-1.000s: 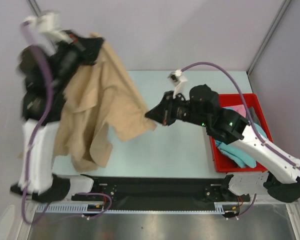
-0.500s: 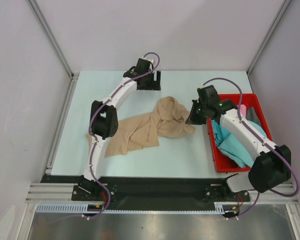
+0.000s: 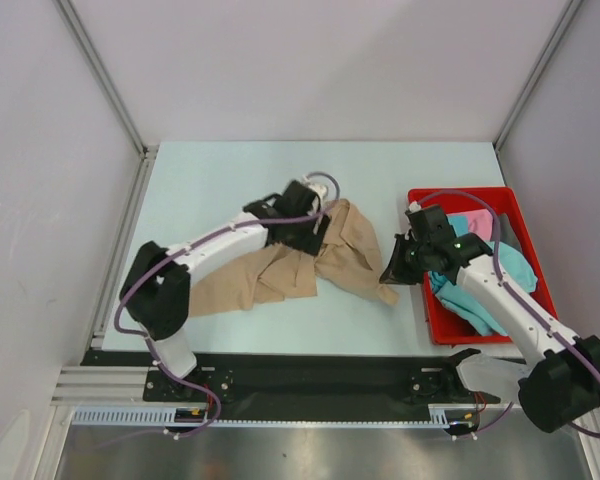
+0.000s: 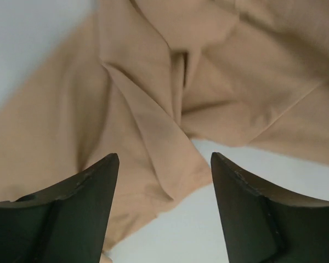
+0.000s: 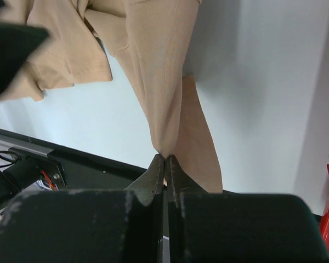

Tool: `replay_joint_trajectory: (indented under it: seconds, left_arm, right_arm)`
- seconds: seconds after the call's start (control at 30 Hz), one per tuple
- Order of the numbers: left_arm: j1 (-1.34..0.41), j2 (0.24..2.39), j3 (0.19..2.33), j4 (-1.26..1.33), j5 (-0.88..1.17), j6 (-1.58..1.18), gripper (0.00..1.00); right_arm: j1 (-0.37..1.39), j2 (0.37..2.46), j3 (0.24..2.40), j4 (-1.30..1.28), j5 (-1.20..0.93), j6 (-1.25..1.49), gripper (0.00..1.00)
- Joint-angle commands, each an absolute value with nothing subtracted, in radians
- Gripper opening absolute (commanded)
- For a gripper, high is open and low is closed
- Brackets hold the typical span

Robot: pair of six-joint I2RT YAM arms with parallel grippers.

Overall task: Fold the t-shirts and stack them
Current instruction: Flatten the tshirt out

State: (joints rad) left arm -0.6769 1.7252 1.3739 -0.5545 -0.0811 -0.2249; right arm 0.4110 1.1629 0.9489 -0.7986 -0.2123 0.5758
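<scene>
Pale blue table [image 3: 210, 180] stretches out ahead of my two bases, with plain walls closing it in. Near its middle sprawls the tan t-shirt [image 3: 280, 275], crumpled and unfolded. My left claw [image 4: 163, 158] hangs over the shirt's wrinkles with its fingers spread wide, gripping nothing. My right claw [image 5: 165, 157] is pressed together on a narrow fold at the shirt's right edge, just beside the red bin [image 3: 460, 192]. A teal t-shirt [image 3: 512, 268] lies heaped in that bin.
</scene>
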Motion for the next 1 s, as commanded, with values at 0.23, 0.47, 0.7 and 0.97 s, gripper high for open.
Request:
replay_joint_trajectory:
  seconds: [0.23, 0.47, 0.7, 0.97]
  left_arm:
    - [-0.819, 1.723, 1.224, -0.615, -0.192, -0.4, 0.62]
    - [-0.868, 1.721, 1.183, -0.614, -0.147, -0.479, 0.49]
    - [-0.894, 1.707, 1.115, -0.612, -0.153, -0.541, 0.36]
    - [-0.897, 1.687, 1.161, -0.682, -0.25, -0.537, 0.0]
  right_arm:
    - [0.399, 0.945, 0.856, -0.854, -0.235, 0.584, 0.0]
    - [0.391, 0.876, 0.818, -0.876, -0.252, 0.589, 0.0]
    - [0.39, 0.85, 0.798, -0.882, -0.261, 0.575, 0.0]
    - [0.39, 0.851, 0.799, -0.884, -0.271, 0.56, 0.0]
